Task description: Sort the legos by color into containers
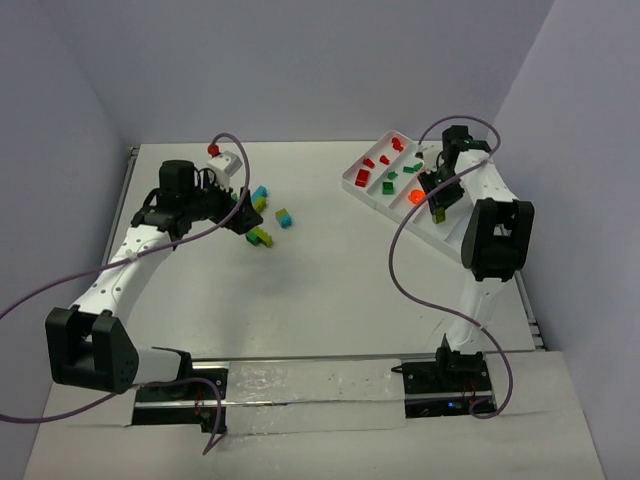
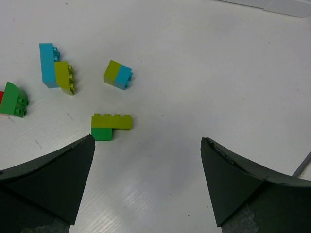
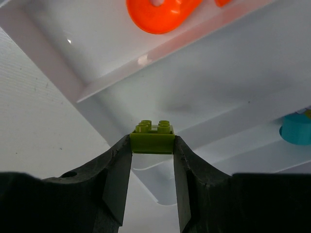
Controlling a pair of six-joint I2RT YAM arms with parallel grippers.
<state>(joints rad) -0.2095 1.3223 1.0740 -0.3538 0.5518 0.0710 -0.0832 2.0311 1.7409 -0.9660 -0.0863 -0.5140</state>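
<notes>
My right gripper (image 1: 440,203) hangs over the white tray (image 1: 372,192) and is shut on a yellow-green lego (image 3: 152,138), held studs forward above a bare compartment (image 3: 233,73). An orange piece (image 3: 160,12) lies in the compartment beyond and a cyan piece (image 3: 295,128) in a nearer one. The tray also holds red legos (image 1: 368,162) and green legos (image 1: 390,175). My left gripper (image 2: 148,141) is open and empty well above the table. Ahead of it lie a yellow-green plate on a green brick (image 2: 111,122), a yellow-green and cyan pair (image 2: 118,74), and a cyan brick (image 2: 47,64) beside a yellow-green one (image 2: 64,77).
A green brick (image 2: 13,99) with a red one at its edge lies at the far left of the left wrist view. A red part (image 1: 213,149) sits at the left arm's wrist camera. Purple cables loop from both arms.
</notes>
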